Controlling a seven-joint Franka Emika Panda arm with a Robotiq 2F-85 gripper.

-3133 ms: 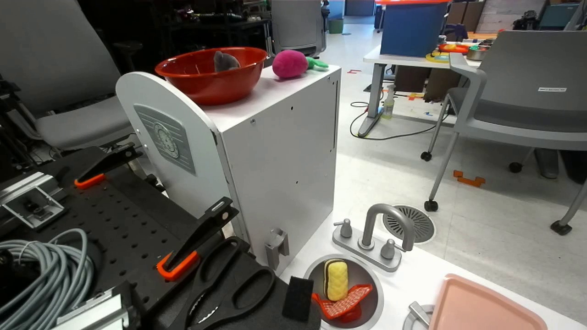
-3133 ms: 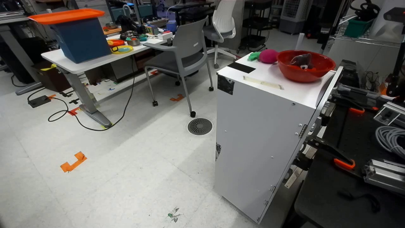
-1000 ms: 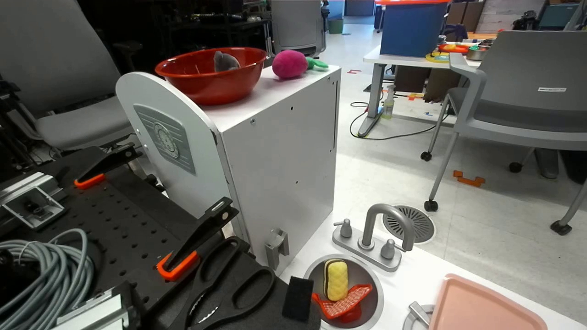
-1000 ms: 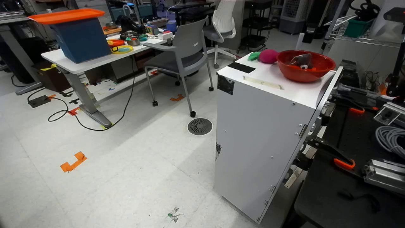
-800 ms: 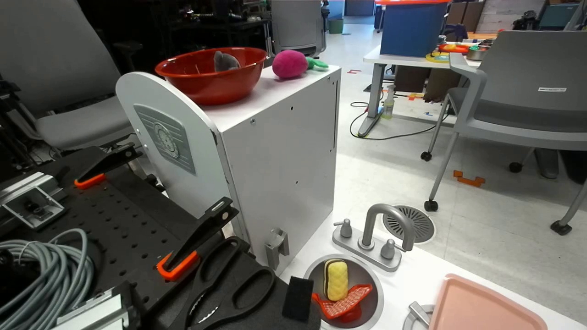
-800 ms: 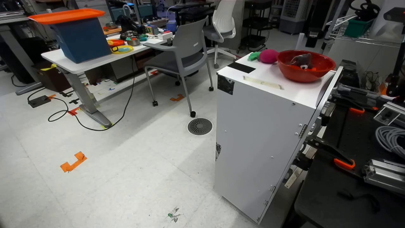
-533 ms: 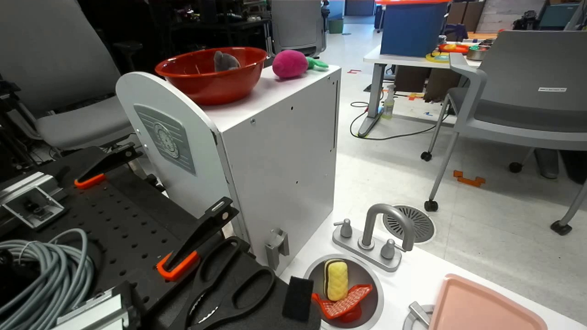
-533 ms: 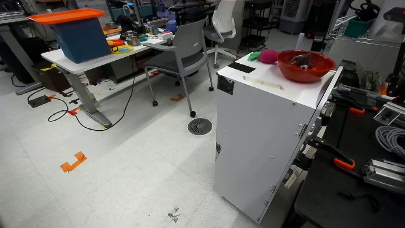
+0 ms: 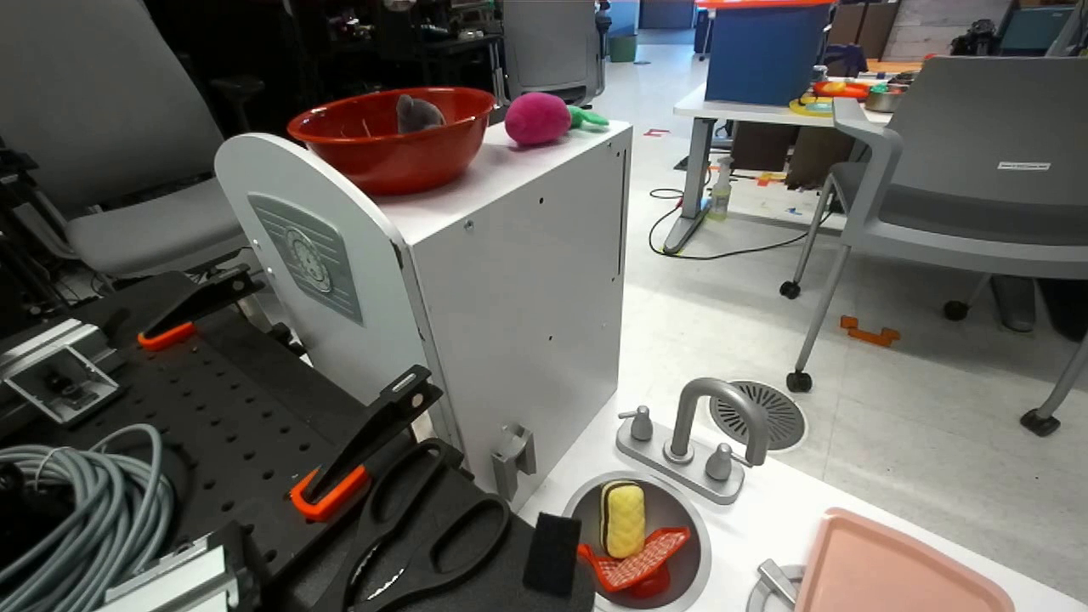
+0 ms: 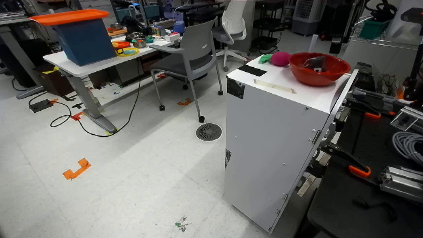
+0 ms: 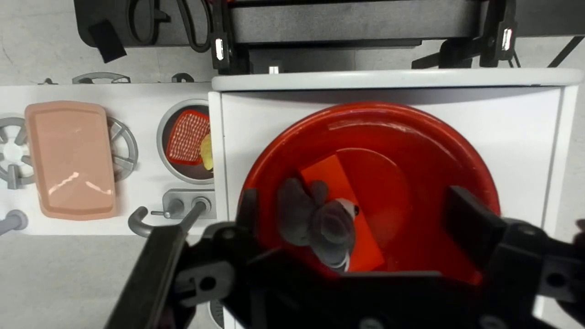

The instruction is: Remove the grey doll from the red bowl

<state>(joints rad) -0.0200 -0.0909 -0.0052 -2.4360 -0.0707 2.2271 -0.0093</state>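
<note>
In my wrist view the tool is over the red bowl, its jaws spread wide, one toward each side of the bowl; how high it hangs above the bowl I can't tell. The grey doll is inside the bowl, left of its middle in that view, overlapping a flat orange-red piece. In both exterior views I see the bowl on the white surface, a pink ball just beside it.
</note>
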